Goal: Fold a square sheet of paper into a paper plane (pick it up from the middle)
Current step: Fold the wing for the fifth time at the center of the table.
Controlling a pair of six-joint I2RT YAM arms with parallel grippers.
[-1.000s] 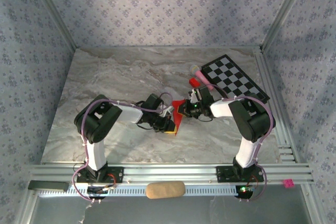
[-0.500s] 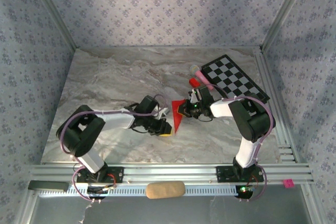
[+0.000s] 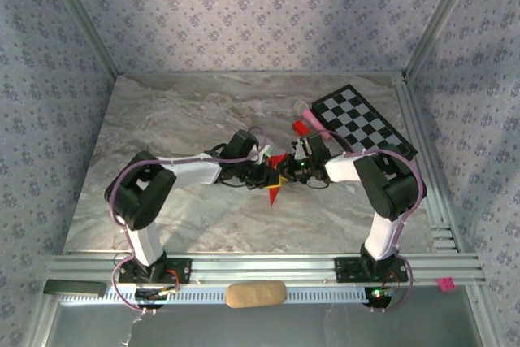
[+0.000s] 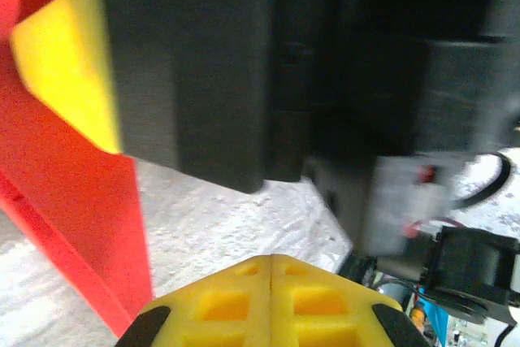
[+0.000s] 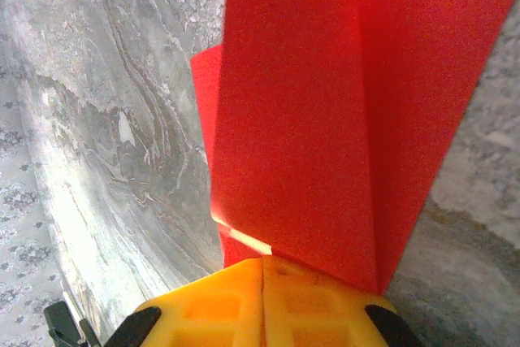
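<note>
Near the middle of the table (image 3: 162, 136) the two arms meet, tip to tip, with the red paper (image 3: 274, 193) between them. From above, only a small red bit and one pointed corner of it show. The grippers cover the rest.

The right gripper (image 3: 284, 170) is pinched on the paper. In its own camera the two yellow fingers (image 5: 203, 306) are pressed together, and the paper (image 5: 292, 119) comes up out of them. The paper is folded into a few layers that spread apart like a fan. The gray marble table lies behind it.

The left gripper (image 3: 266, 176) is closed tight too. In its camera the yellow fingers (image 4: 325, 306) touch each other with nothing seen between them. The paper (image 4: 73, 193) runs just beside them on the left. I cannot tell if it touches them. The black body of the right gripper sits very close in front. It has one yellow pad (image 4: 65, 79) against the paper, and it hides a lot of the table behind it.

Just past the right gripper there is a small red block (image 3: 301, 127). Next to that is a small pink thing (image 3: 306, 110), too small to name. A black and white checkered board (image 3: 363, 122) lies by the far right edge, tilted. A tan lump (image 3: 255, 293) rests on the metal rail between the two arm bases, and a tiny pink tag (image 3: 444, 284) sits at the right end of the rail.
</note>
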